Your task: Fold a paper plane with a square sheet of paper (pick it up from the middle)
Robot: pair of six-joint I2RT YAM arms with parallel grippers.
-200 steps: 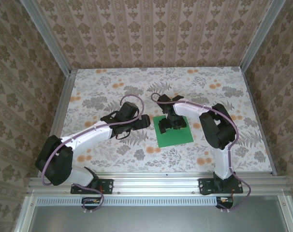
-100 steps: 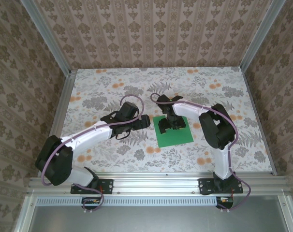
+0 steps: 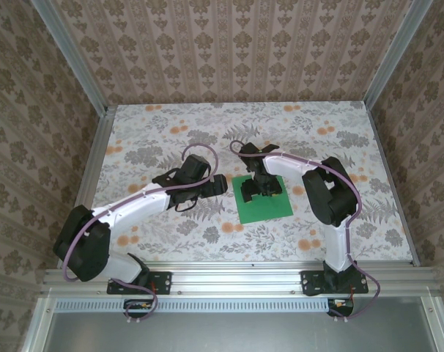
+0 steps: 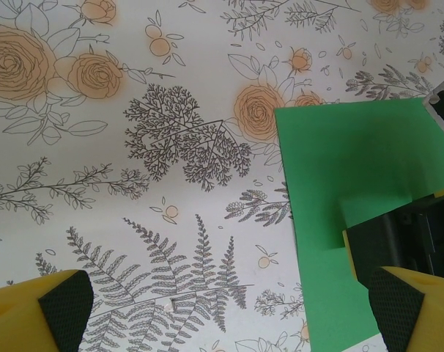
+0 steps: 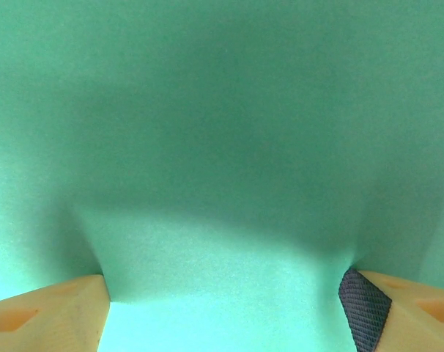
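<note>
Bright green square sheet of paper (image 3: 270, 206), grey-and-orange floral table (image 3: 171, 132), yellow fingers (image 4: 24, 317)

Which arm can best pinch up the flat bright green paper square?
Right: the right gripper sits mid-sheet on the paper square, fingers touching it; the left gripper hangs open beside it.

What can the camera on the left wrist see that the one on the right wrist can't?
Left wrist camera: the flowery table, the straight edges of the square sheet of paper, the left end effector wide open over the table, and the right end effector down on the sheet. Right wrist camera: a close look at its own fingertips, set apart and pressing on the paper, which lies flat beside them. Both: the bright green paper.
</note>
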